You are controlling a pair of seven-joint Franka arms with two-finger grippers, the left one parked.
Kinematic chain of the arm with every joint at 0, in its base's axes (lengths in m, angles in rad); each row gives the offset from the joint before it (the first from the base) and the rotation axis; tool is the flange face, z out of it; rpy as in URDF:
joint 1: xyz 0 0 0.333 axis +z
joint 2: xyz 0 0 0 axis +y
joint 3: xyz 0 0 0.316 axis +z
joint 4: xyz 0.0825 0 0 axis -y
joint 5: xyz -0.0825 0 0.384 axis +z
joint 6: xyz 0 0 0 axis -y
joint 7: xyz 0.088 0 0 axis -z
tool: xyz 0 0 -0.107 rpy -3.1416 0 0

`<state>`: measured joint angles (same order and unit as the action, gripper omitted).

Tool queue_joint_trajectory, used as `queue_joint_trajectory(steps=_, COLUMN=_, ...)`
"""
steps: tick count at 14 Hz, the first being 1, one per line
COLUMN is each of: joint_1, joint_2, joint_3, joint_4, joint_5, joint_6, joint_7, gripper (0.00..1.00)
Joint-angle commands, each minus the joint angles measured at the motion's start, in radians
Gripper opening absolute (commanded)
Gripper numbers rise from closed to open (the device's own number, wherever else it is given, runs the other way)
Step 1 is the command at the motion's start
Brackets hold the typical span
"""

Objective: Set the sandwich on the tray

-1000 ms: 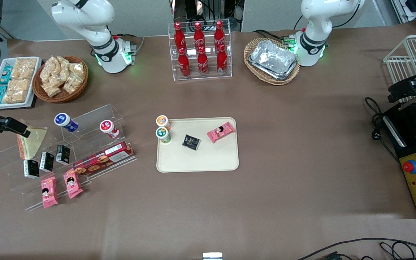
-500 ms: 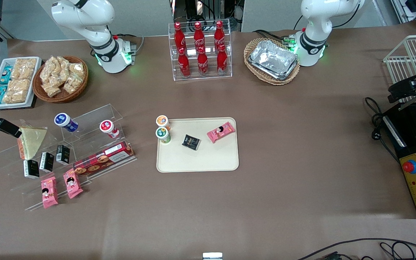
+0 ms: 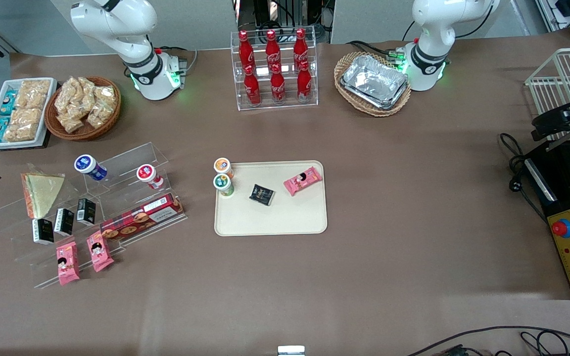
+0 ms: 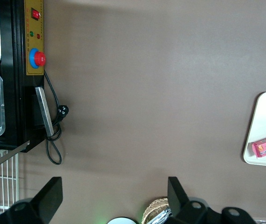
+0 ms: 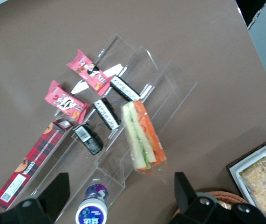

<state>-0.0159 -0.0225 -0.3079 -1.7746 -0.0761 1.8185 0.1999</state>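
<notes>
While its two fingers (image 5: 58, 186) are being held wide apart with nothing between them, the end effector (image 5: 119, 176) is being hung above the bench (image 3: 413, 207) at the working arm's end, at the bench's very edge. The sandwich (image 3: 42, 194) is being carried by a stepped clear stand (image 3: 131, 158), near the end effector, lower than it and apart from it. In the right wrist view the wrapped wedge is being shown with its orange and green filling edge turned toward the camera.

Farther from the end effector than the sandwich, three small black packets (image 3: 64, 221) are being shown in a row on a lower step, just beside the wedge, and two pink packets (image 3: 68, 262) are being carried on the lowest step, nearer to the front camera. A blue-lidded cup (image 3: 89, 167), a red-lidded cup (image 3: 149, 176) and a long red plaid box (image 3: 141, 216) are being held by the same stand, farther again toward the parked arm's end.

Well apart from the end effector, at the middle of the bench, the tray (image 3: 275, 217) is being shown flat. Two small cups (image 3: 223, 175), a black packet (image 3: 261, 194) and one pink packet (image 3: 303, 180) are being carried on it.
</notes>
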Motion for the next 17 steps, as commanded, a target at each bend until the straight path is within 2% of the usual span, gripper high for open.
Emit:
queue_joint_trajectory(steps=1, joint_1=-0.001, joint_2=0.006, joint_3=-0.031, joint_4=-0.002, joint_5=-0.007, joint_6=0.002, joint_7=0.006, gripper=1.0)
queue_joint_trajectory(steps=8, joint_1=-0.01, joint_2=0.035, joint_3=-0.146, joint_4=-0.023, joint_5=-0.001, joint_6=0.065, joint_7=-0.079, gripper=1.0)
queue_joint_trajectory(steps=11, joint_1=-0.028, joint_2=0.076, joint_3=-0.149, joint_4=-0.028, joint_5=0.07, joint_6=0.067, joint_7=-0.089, gripper=1.0)
queue_joint_trajectory(steps=17, joint_1=-0.029, joint_2=0.119, joint_3=-0.145, joint_4=-0.037, joint_5=0.16, joint_6=0.071, joint_7=-0.1, gripper=1.0)
